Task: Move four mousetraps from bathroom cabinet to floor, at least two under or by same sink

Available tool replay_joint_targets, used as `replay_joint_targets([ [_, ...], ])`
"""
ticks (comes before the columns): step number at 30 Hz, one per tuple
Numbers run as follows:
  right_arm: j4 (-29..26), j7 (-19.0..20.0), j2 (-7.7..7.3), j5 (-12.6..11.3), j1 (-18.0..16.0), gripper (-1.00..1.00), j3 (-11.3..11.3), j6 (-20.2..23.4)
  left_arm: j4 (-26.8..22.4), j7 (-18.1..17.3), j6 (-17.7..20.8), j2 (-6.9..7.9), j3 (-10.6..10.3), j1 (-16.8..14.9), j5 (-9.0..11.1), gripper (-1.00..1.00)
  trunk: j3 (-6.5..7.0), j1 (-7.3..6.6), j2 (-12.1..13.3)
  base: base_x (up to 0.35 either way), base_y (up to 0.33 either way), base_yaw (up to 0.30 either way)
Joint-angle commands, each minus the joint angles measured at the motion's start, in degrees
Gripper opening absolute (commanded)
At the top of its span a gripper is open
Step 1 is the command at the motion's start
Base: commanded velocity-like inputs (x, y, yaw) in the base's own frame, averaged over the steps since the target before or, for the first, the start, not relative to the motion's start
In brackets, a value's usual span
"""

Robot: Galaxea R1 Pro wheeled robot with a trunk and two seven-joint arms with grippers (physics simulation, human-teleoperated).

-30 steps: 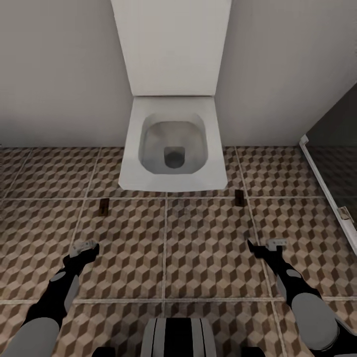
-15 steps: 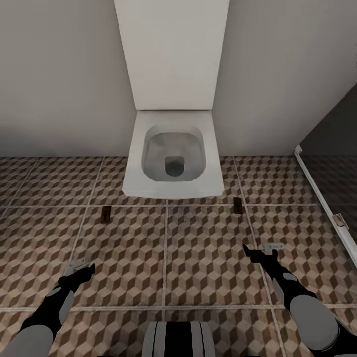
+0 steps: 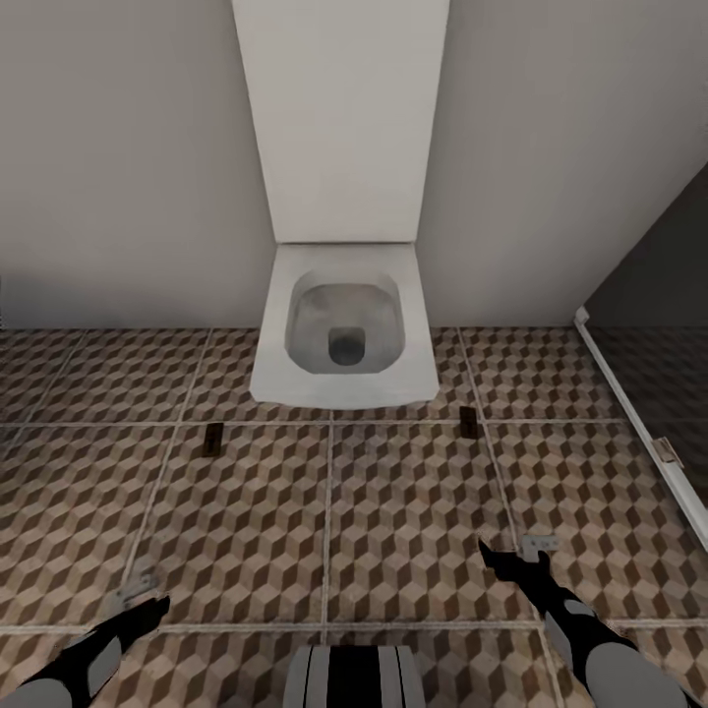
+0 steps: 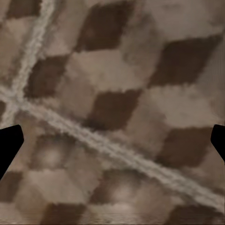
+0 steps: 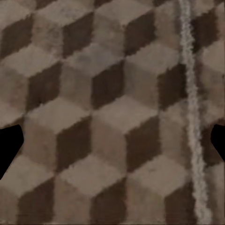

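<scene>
Two mousetraps lie flat on the cube-patterned bathroom floor (image 3: 413,511), one (image 3: 210,440) off the toilet's front left corner and one (image 3: 469,422) off its front right corner. My left gripper (image 3: 138,595) hangs low over the tiles, well short of the left trap. My right gripper (image 3: 511,556) hovers over the floor short of the right trap. Both wrist views look straight down on bare tile. In them the left gripper (image 4: 112,140) and right gripper (image 5: 112,140) stand open, holding nothing. The cabinet and the bathroom sink are out of view.
A white wall-hung toilet (image 3: 344,329) with its lid up stands against the pale back wall. The shower's dark glass with a white frame (image 3: 639,433) closes off the right side. Open tiled floor lies between me and the toilet.
The camera has drawn back, so the toilet and both traps sit lower and look smaller. Both arms have pulled back toward my body, the left more than the right.
</scene>
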Motion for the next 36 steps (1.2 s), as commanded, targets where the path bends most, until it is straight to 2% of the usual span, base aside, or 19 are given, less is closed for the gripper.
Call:
replay_joint_targets([
  [1, 0.02, 0.0, 0.02, -0.02, 0.57, 1.0, -0.01, 0.0, 1.14, 0.01, -0.56, 0.11, 0.01, 0.03, -0.01, 1.0, 0.23, -0.02, 0.02, 0.0, 0.0, 0.0],
  [3, 0.14, 0.0, 0.05, -0.02, 2.21, 1.0, -0.01, 0.0, 4.07, 0.03, -2.28, 0.47, 0.03, 0.11, -0.04, 1.0, 0.68, -0.08, 0.04, 0.0, 0.0, 0.0],
  [7, 0.79, -0.22, 0.07, -0.02, 4.61, 1.0, 0.0, 0.0, 6.68, 0.04, -4.22, 0.89, -0.02, 0.16, -0.06, 1.0, 1.56, -0.18, 0.1, 0.0, 0.0, 0.0],
  [12, 1.49, -2.55, 0.08, -0.02, 6.43, 1.0, 0.0, 0.0, 7.87, 0.04, -4.87, 1.11, -0.07, 0.22, -0.11, 1.0, 2.67, -0.31, 0.16, 0.0, 0.0, 0.0],
  [17, 3.18, -5.81, 0.08, -0.02, 7.12, 1.0, 0.0, 0.0, 8.41, 0.02, -5.16, 1.35, -0.12, 0.37, -0.14, 1.0, 3.78, -0.44, 0.23, 0.0, 0.0, 0.0],
  [25, 9.6, -11.18, 0.09, -0.02, 7.45, 1.0, 0.0, 0.0, 9.93, -0.02, -5.44, 2.29, -0.21, 0.52, -0.15, 1.0, 5.55, -0.64, 0.34, 0.0, 0.0, 0.0],
  [29, 13.44, -12.47, 0.1, -0.02, 7.58, 1.0, 0.03, 0.0, 10.34, 0.02, -5.5, 2.4, -0.25, 0.53, -0.16, 1.0, 6.44, -0.75, 0.39, 0.0, 0.0, 0.0],
  [36, 15.36, -13.0, 0.44, -0.03, 9.04, 1.0, 0.09, 0.0, 10.53, 0.04, -5.53, 2.41, -0.29, 0.54, -0.16, 1.0, 7.99, -0.93, 0.48, 0.0, 0.0, 0.0],
])
